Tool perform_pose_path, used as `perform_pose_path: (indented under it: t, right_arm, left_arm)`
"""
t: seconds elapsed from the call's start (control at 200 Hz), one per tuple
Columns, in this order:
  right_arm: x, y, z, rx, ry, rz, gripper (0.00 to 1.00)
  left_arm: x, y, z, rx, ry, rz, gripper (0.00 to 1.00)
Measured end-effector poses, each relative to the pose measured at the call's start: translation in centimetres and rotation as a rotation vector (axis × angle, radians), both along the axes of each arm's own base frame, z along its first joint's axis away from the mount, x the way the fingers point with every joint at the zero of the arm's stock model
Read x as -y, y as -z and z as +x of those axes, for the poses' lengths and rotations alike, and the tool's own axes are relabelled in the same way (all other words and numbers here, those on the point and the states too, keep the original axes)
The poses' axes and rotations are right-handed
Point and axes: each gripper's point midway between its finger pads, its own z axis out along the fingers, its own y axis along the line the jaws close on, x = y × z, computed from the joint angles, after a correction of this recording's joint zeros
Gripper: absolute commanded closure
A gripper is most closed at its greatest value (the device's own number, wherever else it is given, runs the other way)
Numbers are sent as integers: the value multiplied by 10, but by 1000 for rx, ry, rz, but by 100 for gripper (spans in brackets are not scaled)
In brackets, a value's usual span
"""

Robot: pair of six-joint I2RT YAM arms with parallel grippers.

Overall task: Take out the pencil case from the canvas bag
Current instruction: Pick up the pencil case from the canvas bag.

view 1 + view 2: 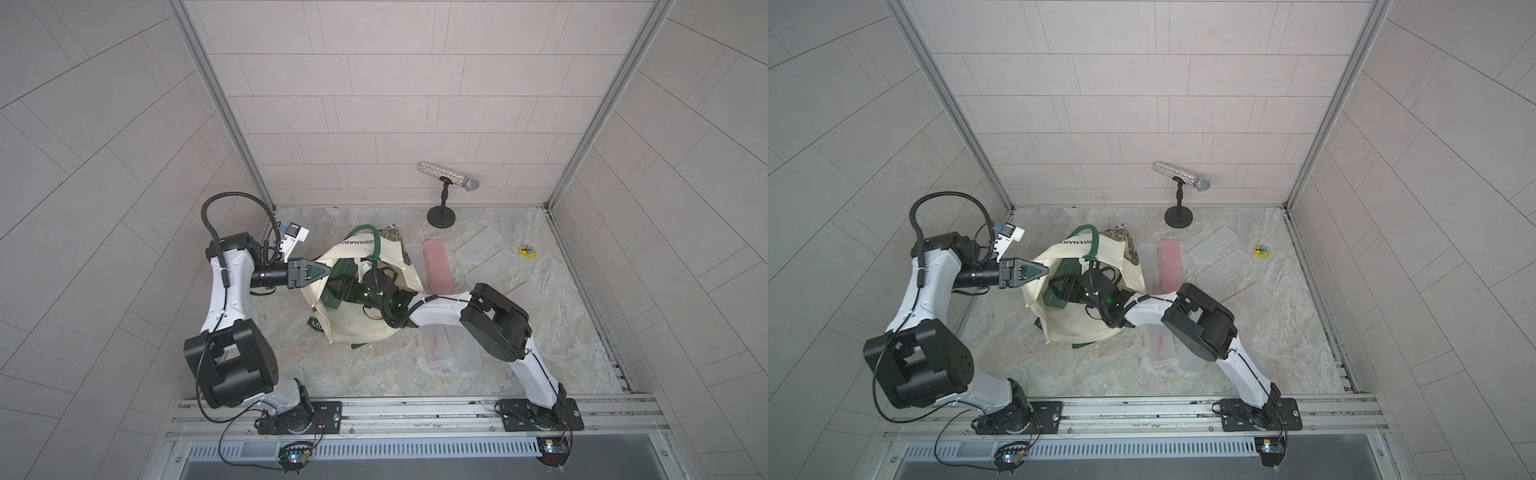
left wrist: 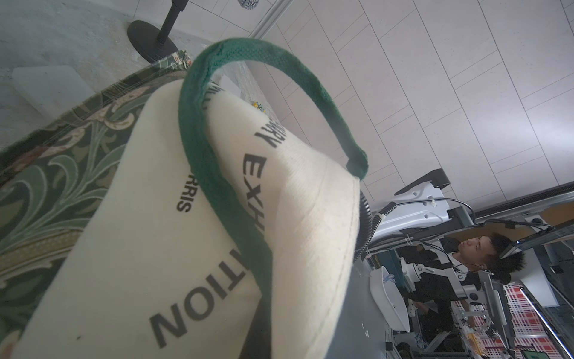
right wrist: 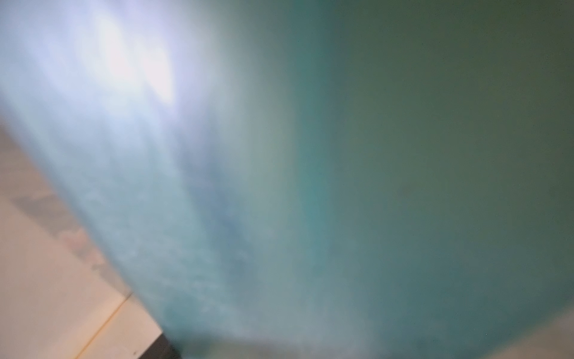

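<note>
Here my left gripper [image 1: 321, 272] is clamped on the left rim of the cream canvas bag with dark green handles [image 1: 365, 328], mid-table. My right gripper [image 1: 340, 290] reaches inside onto the flat dark green pencil case [image 1: 332, 300]; open or gripping, I cannot tell. A green handle [image 1: 376, 245] arches over my wrist. Right of the bag lie a pink oblong case [image 1: 437, 266] and clear plastic boxes [image 1: 492, 268].

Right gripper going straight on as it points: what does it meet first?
Probably the dark green object inside the canvas bag; the right gripper points at it, its wrist view all blurred green. Depth unclear.
</note>
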Motion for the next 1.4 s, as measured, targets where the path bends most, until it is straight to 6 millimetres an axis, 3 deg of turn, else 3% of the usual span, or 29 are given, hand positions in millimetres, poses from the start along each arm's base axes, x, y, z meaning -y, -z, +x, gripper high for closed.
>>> perform_pose_path:
  t: [0.41, 0.786, 1.096, 1.401]
  right_arm:
    - [-3, -17, -26, 49, -161, -65, 38]
    - [-3, -43, -46, 124, -274, -41, 38]
    - [9, -72, -57, 200, -297, 6, 38]
    - [23, -76, -56, 217, -285, 17, 40]
  left_arm:
    - [-3, -5, 7, -19, -52, 8, 100]
    - [-21, -7, 34, 15, -273, 86, 100]
    - [-35, -20, 63, 15, -415, 54, 100]
    - [-45, -25, 75, 11, -485, 55, 100]
